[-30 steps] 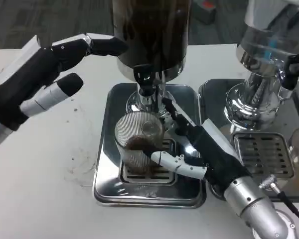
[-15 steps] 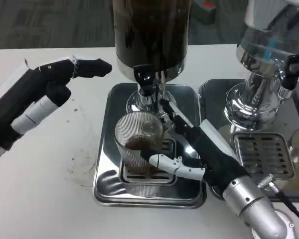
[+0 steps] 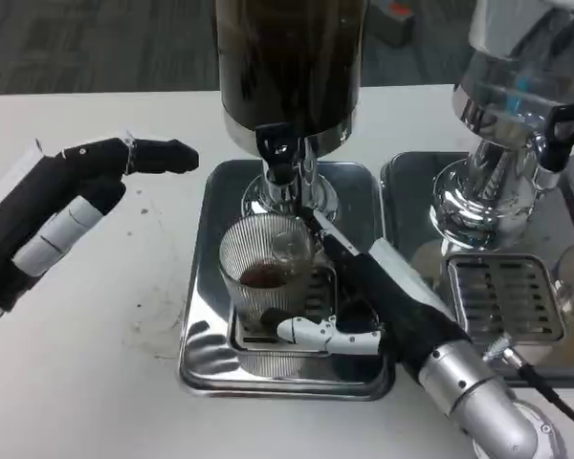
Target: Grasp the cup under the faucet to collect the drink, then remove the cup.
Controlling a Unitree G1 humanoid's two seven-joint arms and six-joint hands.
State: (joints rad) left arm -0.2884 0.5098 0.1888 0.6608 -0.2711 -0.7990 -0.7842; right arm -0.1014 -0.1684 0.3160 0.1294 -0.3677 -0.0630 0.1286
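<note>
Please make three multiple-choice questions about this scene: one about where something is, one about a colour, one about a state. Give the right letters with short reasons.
1. Where does the ribbed clear plastic cup stand?
A. on the steel drip tray under the black faucet
B. on the bare white table
C. on the right-hand drip grate

2. What colour is the drink in the cup?
A. clear
B. dark brown
C. green

3. What is the left hand doing?
A. holding the cup
B. pressing the faucet
C. hovering over the table, holding nothing

Answers: 1 A, the cup sits on the tray below the faucet. 2 B, a dark pool shows at its bottom. 3 C, the left hand is apart from everything; the right hand is at the cup.
</note>
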